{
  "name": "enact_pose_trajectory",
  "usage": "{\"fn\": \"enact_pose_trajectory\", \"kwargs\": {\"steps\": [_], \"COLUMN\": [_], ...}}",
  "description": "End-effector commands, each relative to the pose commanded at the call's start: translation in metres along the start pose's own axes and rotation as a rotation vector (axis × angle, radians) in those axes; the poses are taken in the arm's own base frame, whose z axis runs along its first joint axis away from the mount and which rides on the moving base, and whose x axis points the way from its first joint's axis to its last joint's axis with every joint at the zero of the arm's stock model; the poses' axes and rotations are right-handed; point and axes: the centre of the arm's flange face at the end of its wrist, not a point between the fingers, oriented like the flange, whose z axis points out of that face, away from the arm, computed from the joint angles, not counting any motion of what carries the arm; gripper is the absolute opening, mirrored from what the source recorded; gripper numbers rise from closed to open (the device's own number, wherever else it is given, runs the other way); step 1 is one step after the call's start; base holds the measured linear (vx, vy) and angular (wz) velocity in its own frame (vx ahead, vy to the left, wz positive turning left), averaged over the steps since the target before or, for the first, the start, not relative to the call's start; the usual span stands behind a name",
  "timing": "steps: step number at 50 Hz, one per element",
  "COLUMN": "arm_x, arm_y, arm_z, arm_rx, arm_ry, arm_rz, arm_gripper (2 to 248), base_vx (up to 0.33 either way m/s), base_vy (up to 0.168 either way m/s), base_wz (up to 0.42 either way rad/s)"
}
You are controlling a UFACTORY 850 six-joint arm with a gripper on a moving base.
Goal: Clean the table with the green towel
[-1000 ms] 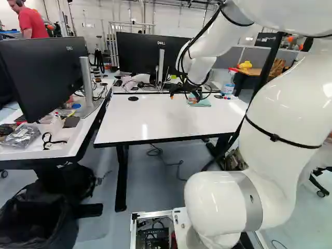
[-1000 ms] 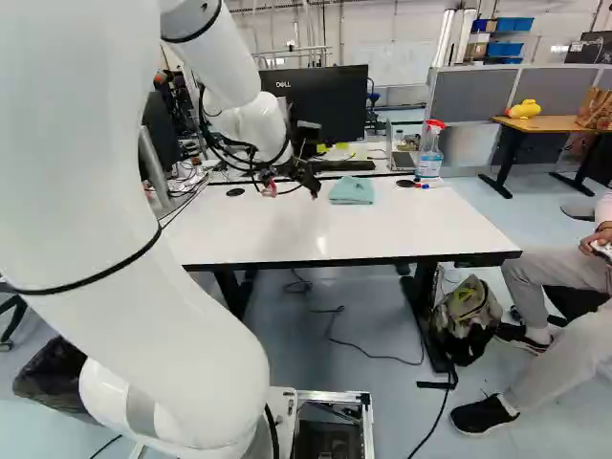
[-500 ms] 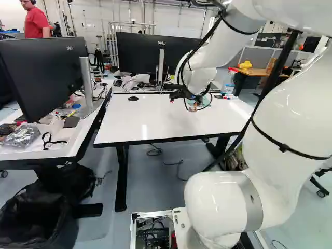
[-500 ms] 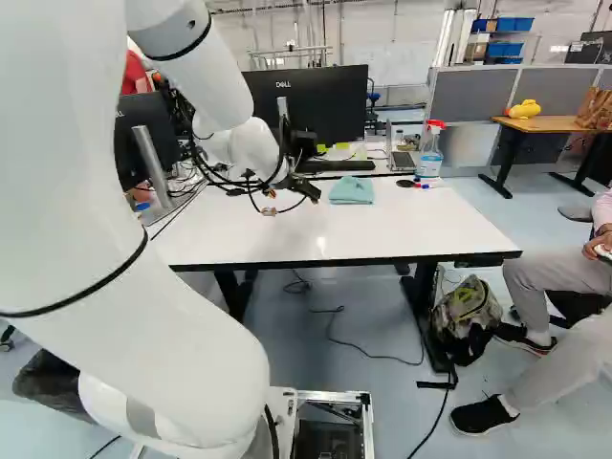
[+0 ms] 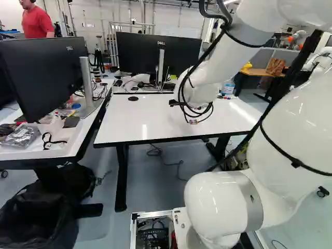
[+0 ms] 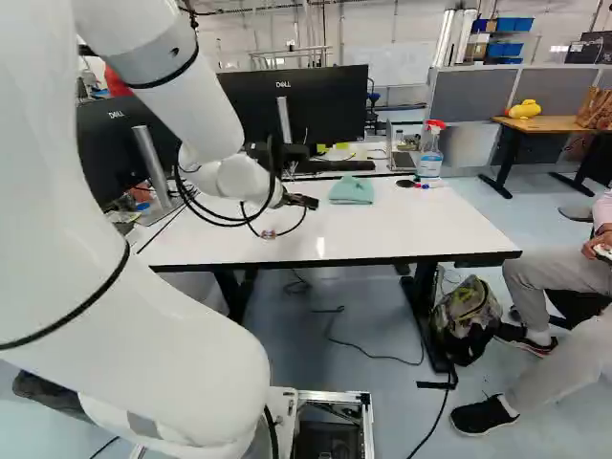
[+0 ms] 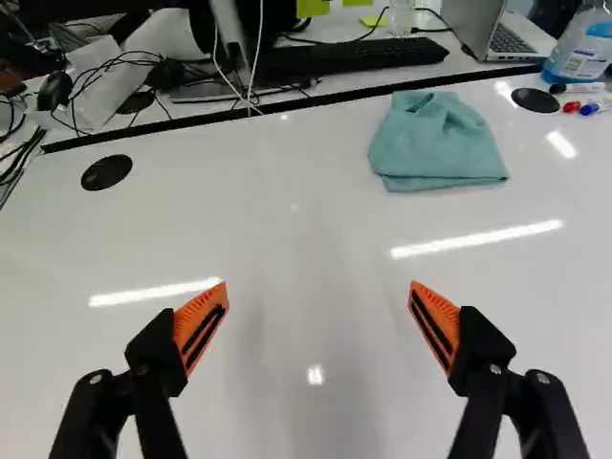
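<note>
1. The green towel (image 7: 435, 143) lies folded in a loose heap on the white table (image 6: 382, 229), toward the far side and right of the middle.
2. The gripper (image 6: 308, 202) hangs over the tabletop, left of the towel and apart from it. In the wrist view its fingers stand wide apart—orange pads (image 7: 199, 325) facing each other, bare white surface showing between—with the towel ahead.
3. Right of the towel is a black round disc (image 7: 535, 100), with markers (image 7: 598, 103) just beside it.
4. A spray bottle (image 6: 430, 153) with a red head stands upright by the far right corner.
5. Farther back, past the table's far edge, are a keyboard (image 7: 354, 59), an open laptop (image 7: 507, 33) and a dark monitor (image 6: 330, 105).
6. Off to the left, a separate desk (image 5: 57, 148) carries another monitor (image 5: 41, 78); a backpack (image 6: 466, 316) sits on the floor by the table's right leg.
</note>
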Motion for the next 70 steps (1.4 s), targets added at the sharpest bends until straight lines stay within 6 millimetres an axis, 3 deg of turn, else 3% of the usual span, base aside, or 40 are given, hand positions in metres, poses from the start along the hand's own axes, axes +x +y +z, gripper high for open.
{"fn": "enact_pose_trajectory", "kwargs": {"steps": [35, 70], "arm_x": [-0.068, -0.106], "arm_y": [-0.001, -0.002], "arm_z": [-0.032, -0.052], "arm_rx": [0.037, 0.067], "arm_ry": [0.178, 0.275], "arm_rz": [-0.060, -0.087], "arm_gripper": [247, 247], "base_vx": [0.000, 0.000], "base_vy": [0.000, 0.000], "base_wz": [0.000, 0.000]}}
